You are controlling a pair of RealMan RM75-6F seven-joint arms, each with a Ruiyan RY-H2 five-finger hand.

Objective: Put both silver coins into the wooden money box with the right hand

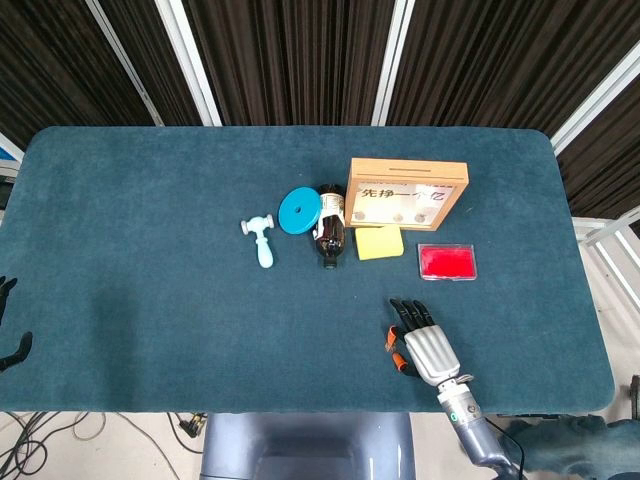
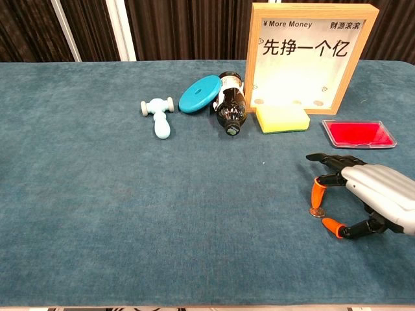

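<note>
Right hand poised over a silver coin near the tabletop's front edge.

We see our right hand [image 2: 363, 194] with fingers apart, an orange fingertip [image 2: 317, 192] just above or touching the silver coin [image 2: 316, 212]; we cannot tell which. The wooden money box [image 2: 306, 55] stands upright toward the back edge, with a yellow sponge [image 2: 282, 119] touching its base and a red case [image 2: 358, 134] beside. Open cloth lies between hand and box. Our left hand [image 1: 8, 335] shows only as dark fingers at the left edge, state unclear.
</note>
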